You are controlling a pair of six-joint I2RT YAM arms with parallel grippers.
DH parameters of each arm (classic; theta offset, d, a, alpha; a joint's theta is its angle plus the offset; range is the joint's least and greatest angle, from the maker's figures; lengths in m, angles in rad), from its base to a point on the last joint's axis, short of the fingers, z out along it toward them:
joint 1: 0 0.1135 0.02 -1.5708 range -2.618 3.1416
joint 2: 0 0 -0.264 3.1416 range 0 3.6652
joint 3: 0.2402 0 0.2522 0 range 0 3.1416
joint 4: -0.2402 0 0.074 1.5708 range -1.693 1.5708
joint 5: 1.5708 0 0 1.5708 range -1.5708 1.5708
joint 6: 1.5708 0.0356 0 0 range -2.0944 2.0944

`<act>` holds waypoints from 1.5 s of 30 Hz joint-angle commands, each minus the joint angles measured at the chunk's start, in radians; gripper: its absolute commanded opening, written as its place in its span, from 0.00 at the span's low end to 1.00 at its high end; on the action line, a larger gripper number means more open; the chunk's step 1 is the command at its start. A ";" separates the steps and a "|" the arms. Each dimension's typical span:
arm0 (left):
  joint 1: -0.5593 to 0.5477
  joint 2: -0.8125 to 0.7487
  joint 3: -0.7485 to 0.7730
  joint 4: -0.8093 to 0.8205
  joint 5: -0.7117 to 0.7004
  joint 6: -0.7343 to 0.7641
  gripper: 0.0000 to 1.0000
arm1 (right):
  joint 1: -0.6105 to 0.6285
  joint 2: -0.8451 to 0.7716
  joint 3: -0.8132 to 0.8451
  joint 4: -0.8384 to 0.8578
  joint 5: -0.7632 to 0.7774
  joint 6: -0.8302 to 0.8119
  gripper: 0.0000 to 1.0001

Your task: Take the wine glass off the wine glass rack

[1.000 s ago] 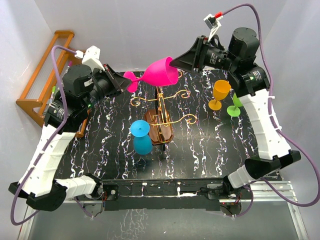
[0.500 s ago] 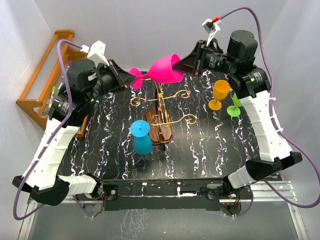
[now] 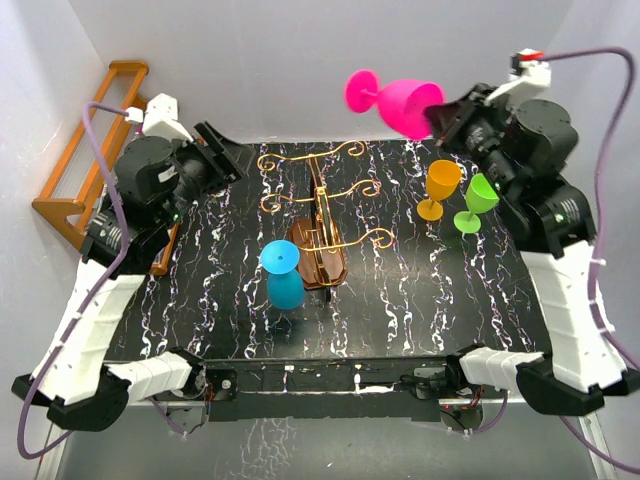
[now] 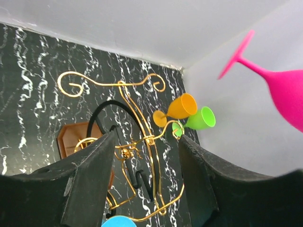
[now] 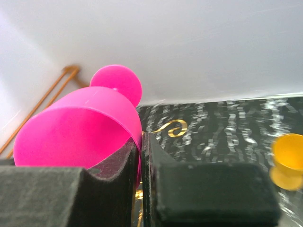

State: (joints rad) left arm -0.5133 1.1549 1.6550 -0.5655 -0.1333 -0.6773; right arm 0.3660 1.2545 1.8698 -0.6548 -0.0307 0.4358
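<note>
The pink wine glass (image 3: 400, 100) hangs in the air on its side at the back right, foot pointing left, clear of the wine glass rack (image 3: 318, 255). My right gripper (image 3: 437, 115) is shut on its rim; in the right wrist view the fingers (image 5: 141, 156) pinch the thin pink wall (image 5: 80, 127). The rack's gold wire arms (image 4: 124, 90) carry only a blue glass. My left gripper (image 3: 222, 152) stands open and empty at the back left, with the rack seen between its fingers (image 4: 147, 165). The pink glass (image 4: 284, 92) shows far right in that view.
A blue glass (image 3: 283, 275) hangs upside down from the rack's front left arm. An orange glass (image 3: 438, 185) and a green glass (image 3: 477, 200) stand at the right. A wooden slatted shelf (image 3: 85, 170) leans against the left wall. White walls close the table in.
My left gripper let go of the pink glass's foot, opened and drew back left. The right gripper shut on the rim and carried the glass up and to the right.
</note>
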 commanded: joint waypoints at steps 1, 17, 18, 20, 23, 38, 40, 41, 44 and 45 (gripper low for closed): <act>-0.001 -0.075 -0.028 0.000 -0.120 0.001 0.54 | -0.001 -0.061 -0.032 -0.064 0.487 -0.030 0.08; 0.000 -0.171 -0.110 -0.166 -0.149 -0.049 0.53 | -0.182 0.105 -0.255 -0.443 0.295 0.023 0.08; 0.000 -0.175 -0.119 -0.168 -0.145 -0.051 0.53 | -0.205 0.105 -0.289 -0.427 0.268 0.012 0.08; 0.000 -0.185 -0.130 -0.172 -0.136 -0.056 0.52 | -0.246 0.105 -0.351 -0.397 0.208 0.001 0.08; 0.000 -0.194 -0.142 -0.197 -0.123 -0.065 0.52 | -0.280 0.114 -0.399 -0.383 0.189 -0.002 0.08; 0.000 -0.217 -0.201 -0.249 -0.059 -0.078 0.52 | -0.332 0.232 -0.482 -0.239 0.226 -0.020 0.17; -0.001 -0.210 -0.191 -0.263 -0.039 -0.077 0.52 | -0.332 0.240 -0.476 -0.225 0.229 -0.022 0.22; -0.001 -0.208 -0.190 -0.271 -0.028 -0.077 0.52 | -0.331 0.244 -0.467 -0.224 0.230 -0.022 0.28; 0.000 -0.217 -0.195 -0.300 0.023 -0.078 0.52 | -0.332 0.240 -0.408 -0.240 0.224 -0.020 0.42; 0.000 -0.226 -0.204 -0.306 0.038 -0.080 0.52 | -0.332 0.232 -0.379 -0.251 0.215 -0.018 0.43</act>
State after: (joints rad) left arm -0.5137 0.9501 1.4471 -0.8295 -0.1692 -0.7589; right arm 0.0376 1.5074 1.3933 -0.9432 0.1833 0.4187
